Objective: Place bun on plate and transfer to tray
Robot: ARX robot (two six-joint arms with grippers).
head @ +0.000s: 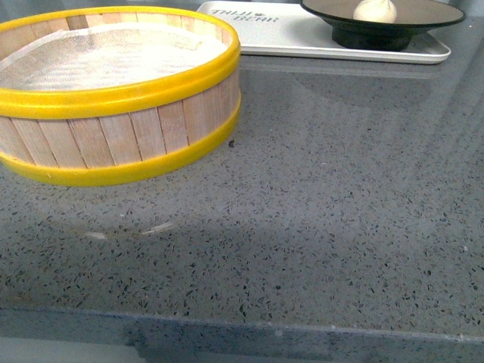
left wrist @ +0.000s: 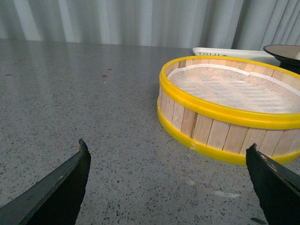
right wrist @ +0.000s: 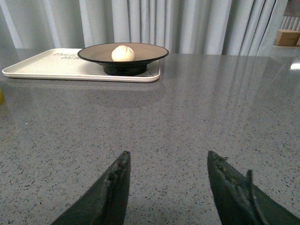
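Note:
The cream-white bun (head: 375,10) sits in the black-rimmed beige plate (head: 423,17), which stands on the white tray (head: 287,34) at the back right of the counter. The right wrist view shows the same: the bun (right wrist: 123,53) on the plate (right wrist: 150,50) on the tray (right wrist: 51,66), well ahead of my right gripper (right wrist: 168,157), which is open and empty above bare counter. My left gripper (left wrist: 166,147) is open and empty, low over the counter beside the steamer basket. Neither arm shows in the front view.
A yellow-rimmed wooden steamer basket (head: 113,98) with a white cloth liner stands at the front left; it also shows in the left wrist view (left wrist: 225,117). The speckled grey counter's front edge (head: 242,321) runs across the bottom. Curtains hang behind.

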